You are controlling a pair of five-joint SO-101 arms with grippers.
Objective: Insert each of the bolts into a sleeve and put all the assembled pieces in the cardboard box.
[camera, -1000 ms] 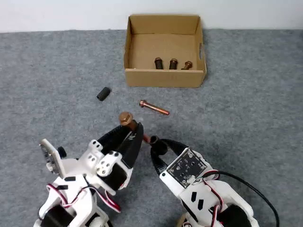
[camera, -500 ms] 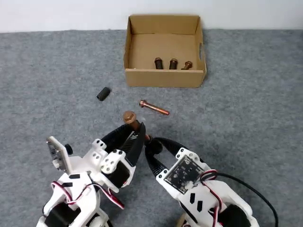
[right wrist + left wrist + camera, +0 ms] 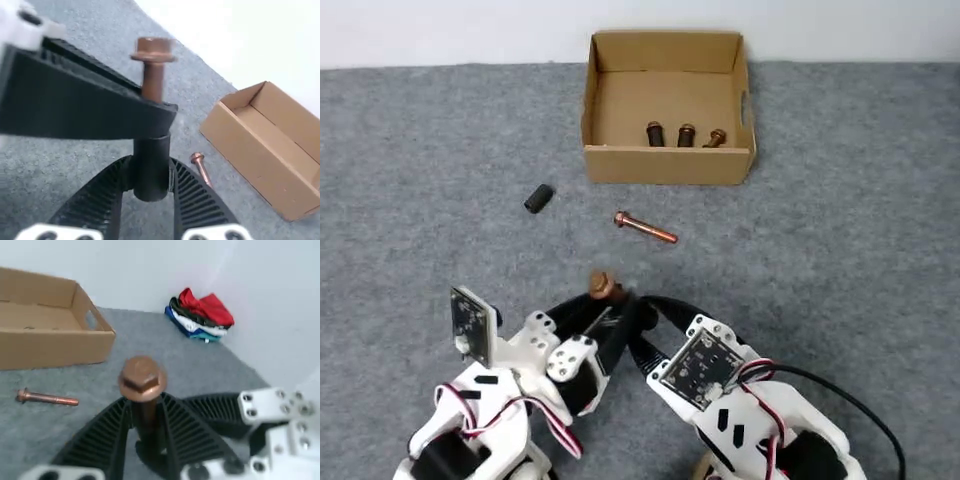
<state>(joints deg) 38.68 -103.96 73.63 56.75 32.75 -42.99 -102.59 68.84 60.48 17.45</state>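
High view, left gripper (image 3: 612, 303) clamps bolt (image 3: 602, 286); right gripper (image 3: 150, 175) clamps sleeve (image 3: 150, 155)

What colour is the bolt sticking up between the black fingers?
Coppery brown. The bolt shows best in the left wrist view.

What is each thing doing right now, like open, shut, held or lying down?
Left tool, shut on the held bolt.
Held bolt, upright, head up.
Right tool, shut on the held sleeve.
Held sleeve, upright, right under the held bolt.
Loose bolt, lying flat on the carpet.
Loose sleeve, lying on the carpet.
Cardboard box, open, three assembled pieces inside.
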